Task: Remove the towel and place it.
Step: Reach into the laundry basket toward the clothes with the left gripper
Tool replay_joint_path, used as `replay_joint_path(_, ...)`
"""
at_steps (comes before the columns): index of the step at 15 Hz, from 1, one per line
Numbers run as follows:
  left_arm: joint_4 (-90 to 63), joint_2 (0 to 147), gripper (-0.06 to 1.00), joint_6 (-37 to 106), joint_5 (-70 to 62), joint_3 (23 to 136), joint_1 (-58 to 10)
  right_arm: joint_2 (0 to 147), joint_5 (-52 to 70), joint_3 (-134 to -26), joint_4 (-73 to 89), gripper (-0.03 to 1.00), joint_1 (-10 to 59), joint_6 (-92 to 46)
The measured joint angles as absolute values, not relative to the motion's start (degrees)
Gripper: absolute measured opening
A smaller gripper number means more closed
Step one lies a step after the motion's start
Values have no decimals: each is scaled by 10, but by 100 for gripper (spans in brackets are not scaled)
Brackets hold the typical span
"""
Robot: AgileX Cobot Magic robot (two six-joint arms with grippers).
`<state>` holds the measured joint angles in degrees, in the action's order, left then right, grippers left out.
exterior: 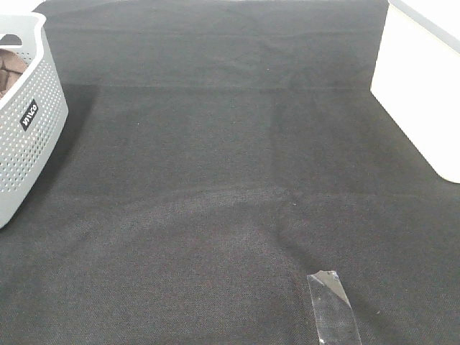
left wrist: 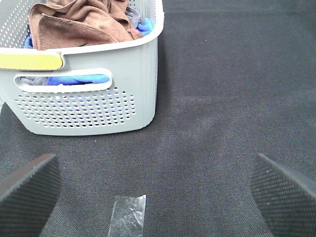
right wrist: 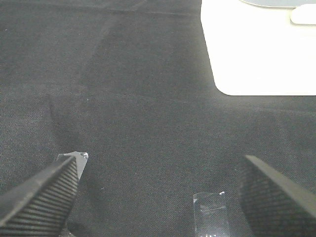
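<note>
Reddish-brown terry, the towel [left wrist: 84, 22] lies crumpled on top of the load inside a grey perforated plastic basket [left wrist: 84, 108]. In the exterior high view only a sliver of it [exterior: 10, 68] shows over the rim. A blue cloth [left wrist: 145, 23] is bunched just beside it and also shows through the basket's handle slot. A yellow strip [left wrist: 29, 60] lies along the rim.

The basket [exterior: 29, 144] stands at 9 to 10 o'clock of the exterior high view, on a black woven table cover [exterior: 215, 180]. A white container [exterior: 417, 86] sits at 2 o'clock, well apart from the basket. A strip of clear tape [exterior: 333, 305] is stuck to the cover at 5 o'clock.

The left gripper [left wrist: 157, 192] hangs over the cover near the basket with its jaws spread wide, holding nothing. The right gripper [right wrist: 158, 195] is likewise spread and empty, near the white container.
</note>
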<state>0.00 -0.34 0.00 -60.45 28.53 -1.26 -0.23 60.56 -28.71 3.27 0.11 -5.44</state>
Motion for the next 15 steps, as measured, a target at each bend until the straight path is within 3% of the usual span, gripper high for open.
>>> replay_joint_path(15, 0, -3, 99, 0, -604, 285, -13, -2, 606, -287, 33, 83, 1, -54)
